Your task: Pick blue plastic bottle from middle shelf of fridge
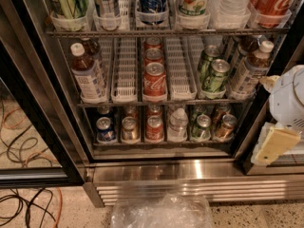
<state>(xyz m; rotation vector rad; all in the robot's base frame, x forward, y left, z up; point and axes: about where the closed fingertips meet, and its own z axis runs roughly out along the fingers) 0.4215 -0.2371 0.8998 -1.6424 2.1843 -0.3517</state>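
The fridge (190,171) stands open in front of me, with a steel base and a vent grille. On the middle shelf (127,100), a blue plastic bottle (88,76) with a white cap, brown drink and pale label stands at the front of the far-left lane. Similar bottles (249,69) stand in the far-right lane. My gripper (274,145) hangs at the right edge of the view. It is outside the fridge, below and to the right of the right-hand bottles, and touches nothing.
Red cola cans (154,81) fill the centre lane and green cans (213,75) the second lane to its right. Small cans and a clear water bottle (178,123) sit on the bottom rack. The dark door frame (40,118) stands at left. Cables (23,205) and a crumpled plastic bag (161,213) lie on the floor.
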